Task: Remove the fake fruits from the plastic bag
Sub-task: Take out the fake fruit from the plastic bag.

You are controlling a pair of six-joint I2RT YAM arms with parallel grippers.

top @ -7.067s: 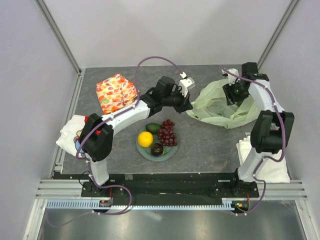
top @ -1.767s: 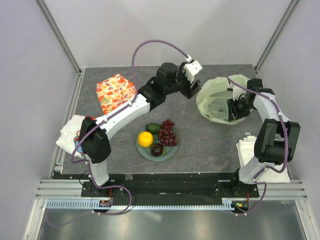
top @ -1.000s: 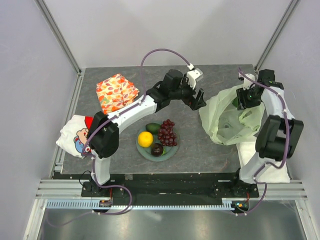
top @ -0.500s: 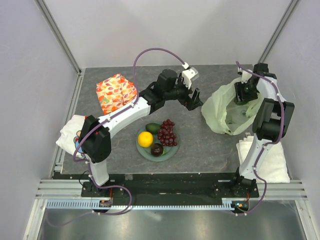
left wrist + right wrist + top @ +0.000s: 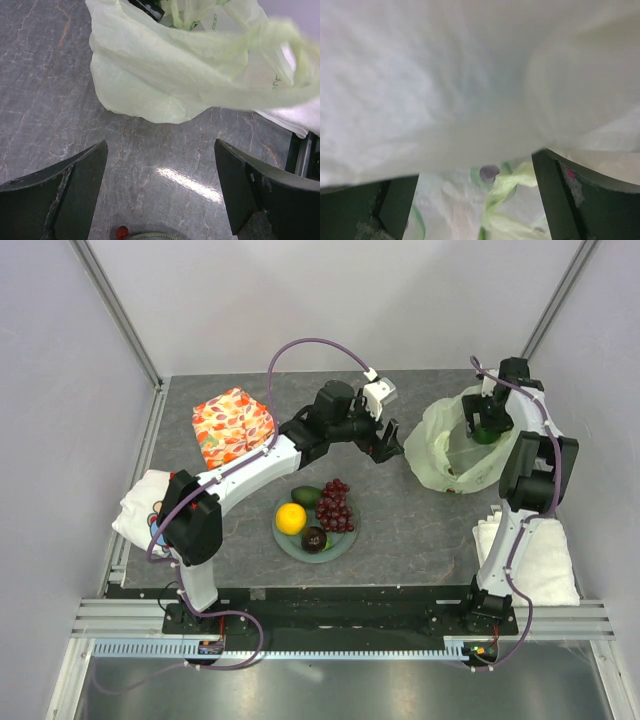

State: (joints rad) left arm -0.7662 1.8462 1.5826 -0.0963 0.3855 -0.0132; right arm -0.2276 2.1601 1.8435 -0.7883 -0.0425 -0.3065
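Left gripper [image 5: 160, 150] wide, empty, beside bag [image 5: 445, 445]. Right gripper [image 5: 487, 423] wide inside bag; film could snag on it, get dragged off table [image 5: 410, 525].

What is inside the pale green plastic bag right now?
The right gripper reaches into the plastic bag. Its wrist view shows crinkled film and one small purplish blob, too blurred to name. The top view shows a round green fruit under the gripper.
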